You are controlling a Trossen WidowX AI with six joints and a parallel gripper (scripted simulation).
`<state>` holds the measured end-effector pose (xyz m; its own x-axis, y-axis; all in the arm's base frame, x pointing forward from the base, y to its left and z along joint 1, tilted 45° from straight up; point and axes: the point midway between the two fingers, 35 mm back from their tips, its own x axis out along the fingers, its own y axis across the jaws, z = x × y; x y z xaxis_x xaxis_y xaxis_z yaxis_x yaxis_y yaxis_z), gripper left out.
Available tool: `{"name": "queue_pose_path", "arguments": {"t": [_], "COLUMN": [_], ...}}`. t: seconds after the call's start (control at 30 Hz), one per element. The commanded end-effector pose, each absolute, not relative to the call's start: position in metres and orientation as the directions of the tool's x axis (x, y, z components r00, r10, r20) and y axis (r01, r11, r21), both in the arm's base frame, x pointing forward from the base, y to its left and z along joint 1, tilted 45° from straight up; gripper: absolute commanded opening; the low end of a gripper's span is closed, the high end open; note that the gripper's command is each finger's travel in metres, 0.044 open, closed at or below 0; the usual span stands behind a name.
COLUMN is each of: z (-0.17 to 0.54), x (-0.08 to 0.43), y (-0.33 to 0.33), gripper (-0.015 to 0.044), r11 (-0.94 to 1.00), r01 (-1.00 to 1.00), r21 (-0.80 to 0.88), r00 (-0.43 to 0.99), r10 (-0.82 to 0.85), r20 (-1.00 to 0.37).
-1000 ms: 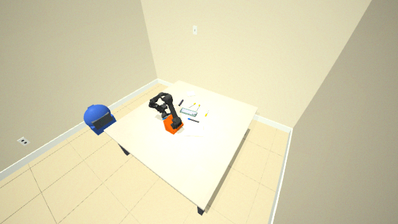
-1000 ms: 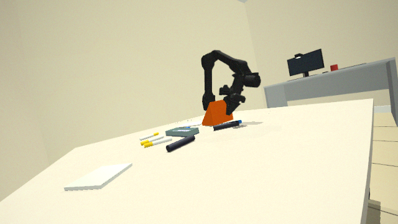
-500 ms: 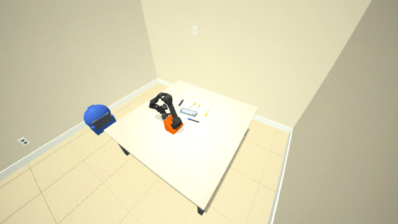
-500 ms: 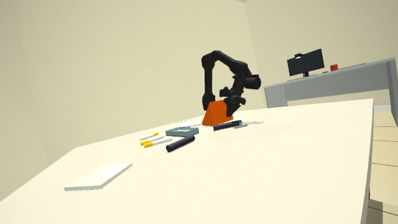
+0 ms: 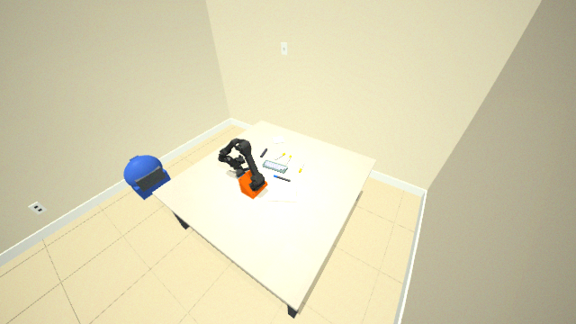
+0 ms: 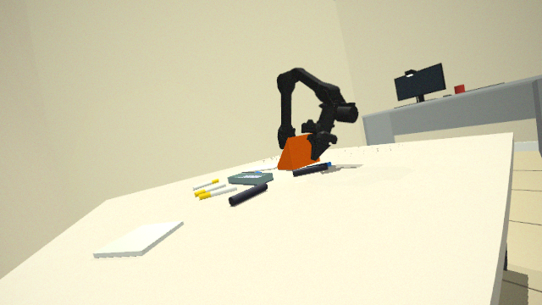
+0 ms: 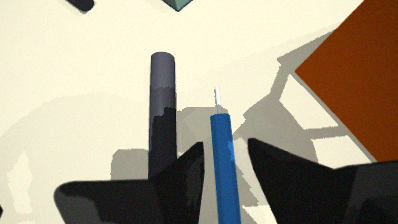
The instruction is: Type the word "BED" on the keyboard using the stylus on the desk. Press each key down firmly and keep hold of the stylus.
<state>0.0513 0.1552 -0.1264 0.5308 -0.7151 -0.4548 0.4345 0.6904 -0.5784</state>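
The gripper [image 5: 234, 163] [image 6: 317, 153] [image 7: 225, 146] is hanging low over the near side of the orange wedge, and its fingers are standing partly open with nothing gripped. In the wrist view, the blue stylus [image 7: 224, 165] is lying between the two fingertips as seen from above, its thin pale tip pointing toward the top of the frame and its body running down past the bottom edge. Its long axis is running nearly parallel to the fingers' reach, leaning slightly, with the tip end toward the upper left. A dark cylinder [image 7: 163, 95] [image 6: 310, 170] is lying just beside it, left of centre, partly hidden by the left-hand finger of the frame.

The keyboard [image 5: 274, 166] [image 6: 251, 178] [image 7: 178, 4] is showing only a corner at the top edge of the wrist view; in the exterior view it is resting left of the orange wedge [image 5: 252, 185] [image 6: 296, 153] [image 7: 355, 75]. The single arm is serving both places.

The coming move is apparently a straight descent, with the fingers closing across the stylus's width. The dark cylinder is probably posing the main risk, since the neighbouring finger could be striking it. No lift is yet occurring.
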Motion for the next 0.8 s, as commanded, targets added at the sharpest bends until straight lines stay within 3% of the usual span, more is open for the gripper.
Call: {"name": "queue_pose_path", "arguments": {"t": [0.0, 0.77], "z": [-0.129, -0.14], "x": [0.052, 0.054], "y": [0.152, 0.143], "gripper": [0.015, 0.015], "r11": [0.689, 0.689], "r01": [0.435, 0.435], "r21": [-0.58, -0.58], "r00": [0.533, 0.533], "r10": [-0.716, -0.716], "r20": [-0.451, -0.451]}}
